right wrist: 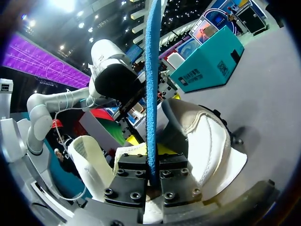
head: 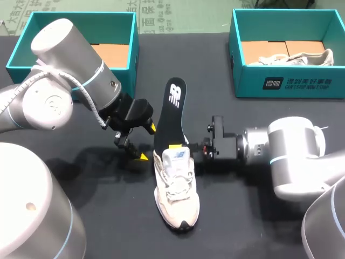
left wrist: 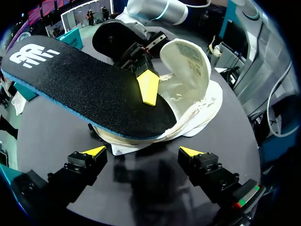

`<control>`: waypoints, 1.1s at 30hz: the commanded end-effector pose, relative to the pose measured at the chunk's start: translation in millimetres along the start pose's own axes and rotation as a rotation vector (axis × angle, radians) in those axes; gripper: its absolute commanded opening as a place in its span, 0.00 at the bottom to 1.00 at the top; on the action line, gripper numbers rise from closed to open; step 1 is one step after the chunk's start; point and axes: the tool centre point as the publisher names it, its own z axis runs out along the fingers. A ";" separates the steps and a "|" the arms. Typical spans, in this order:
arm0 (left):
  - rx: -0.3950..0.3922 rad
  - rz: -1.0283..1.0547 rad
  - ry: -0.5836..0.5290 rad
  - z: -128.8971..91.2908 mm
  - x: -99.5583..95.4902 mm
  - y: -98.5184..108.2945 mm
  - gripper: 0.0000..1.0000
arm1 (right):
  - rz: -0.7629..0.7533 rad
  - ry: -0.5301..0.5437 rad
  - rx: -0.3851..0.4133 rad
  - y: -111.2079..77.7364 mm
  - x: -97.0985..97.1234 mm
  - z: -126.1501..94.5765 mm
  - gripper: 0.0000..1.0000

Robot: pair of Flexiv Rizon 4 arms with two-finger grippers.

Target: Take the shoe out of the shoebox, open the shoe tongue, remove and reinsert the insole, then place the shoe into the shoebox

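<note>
Shoe (head: 176, 189) lies mid-table, toe nearest, its black insole (head: 171, 116) jutting from the opening toward the far side. The right gripper (right wrist: 151, 157) pinches the insole's edge, and the left gripper (head: 148, 142) gapes empty just left. Beyond stand the left shoebox (head: 16, 60), partly hidden by my left arm, and the right shoebox (head: 291, 83).

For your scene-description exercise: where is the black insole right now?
In the head view, the insole lies mid-table, its near end at the shoe opening, pinched by the right hand.
</note>
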 end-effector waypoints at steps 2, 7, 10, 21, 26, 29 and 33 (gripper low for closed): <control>0.001 0.000 -0.002 0.7 0.8 0.3 1.00 | -0.004 0.036 0.018 0.2 -4.9 -1.3 0.08; 0.001 0.000 -0.002 0.7 0.8 0.3 1.00 | -0.019 0.046 0.028 4.5 -3.3 -1.1 0.10; 0.001 0.000 -0.002 0.7 0.8 0.3 1.00 | -0.025 0.050 0.031 5.4 -2.7 -1.2 0.18; 0.001 0.000 -0.002 0.7 0.8 0.3 1.00 | -0.044 0.058 0.033 6.6 2.6 -1.7 0.29; 0.001 0.000 -0.002 0.7 0.8 0.3 1.00 | -0.062 0.064 0.041 9.0 7.1 -0.5 0.29; 0.001 0.000 -0.002 0.7 0.8 0.3 1.00 | -0.076 0.067 0.047 11.5 10.1 0.9 0.29; 0.001 0.000 -0.002 0.7 0.8 0.3 1.00 | -0.091 0.069 0.060 15.8 13.1 3.4 0.29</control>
